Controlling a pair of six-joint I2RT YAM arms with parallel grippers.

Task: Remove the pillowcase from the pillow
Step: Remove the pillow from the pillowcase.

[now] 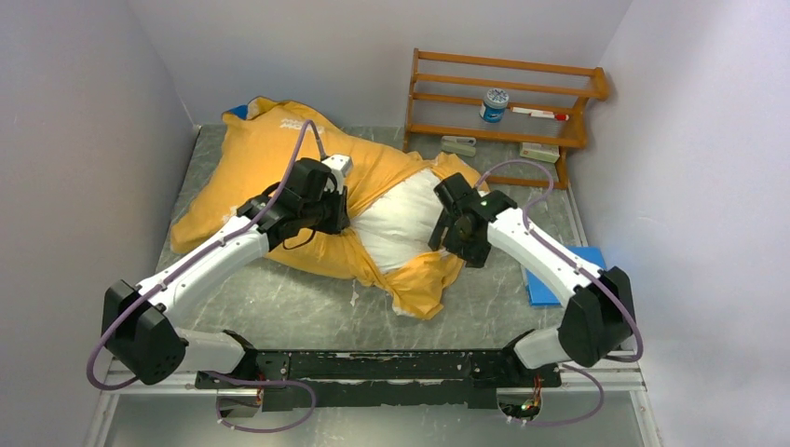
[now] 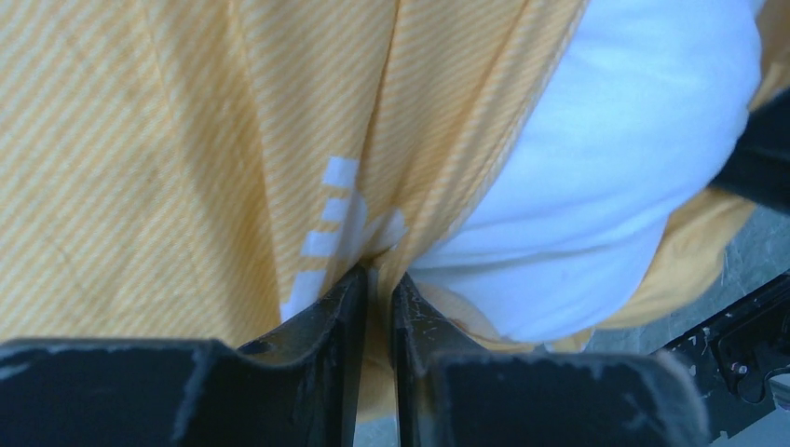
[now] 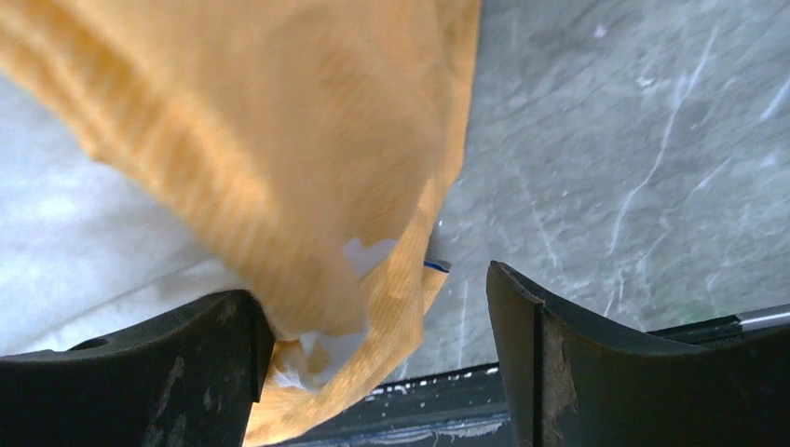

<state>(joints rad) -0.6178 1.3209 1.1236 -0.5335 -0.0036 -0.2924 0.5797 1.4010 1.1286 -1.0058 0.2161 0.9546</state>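
Note:
The pillowcase (image 1: 251,158) lies yellow-orange side up across the table's middle and back left. Its open end is spread apart, and the white pillow (image 1: 401,219) bulges out of it. My left gripper (image 1: 337,216) is shut on a fold of the pillowcase (image 2: 279,140) at the left edge of the opening, beside the pillow (image 2: 606,158). My right gripper (image 1: 454,233) is open above the right side of the opening. The pillowcase's hem (image 3: 307,177) hangs by its left finger (image 3: 140,363), the pillow (image 3: 84,242) beyond.
A wooden rack (image 1: 503,102) stands at the back right with a small jar (image 1: 495,104) and a marker (image 1: 538,114) on it. A flat blue pad (image 1: 564,275) lies on the table's right side under my right arm. Grey walls close in on both sides.

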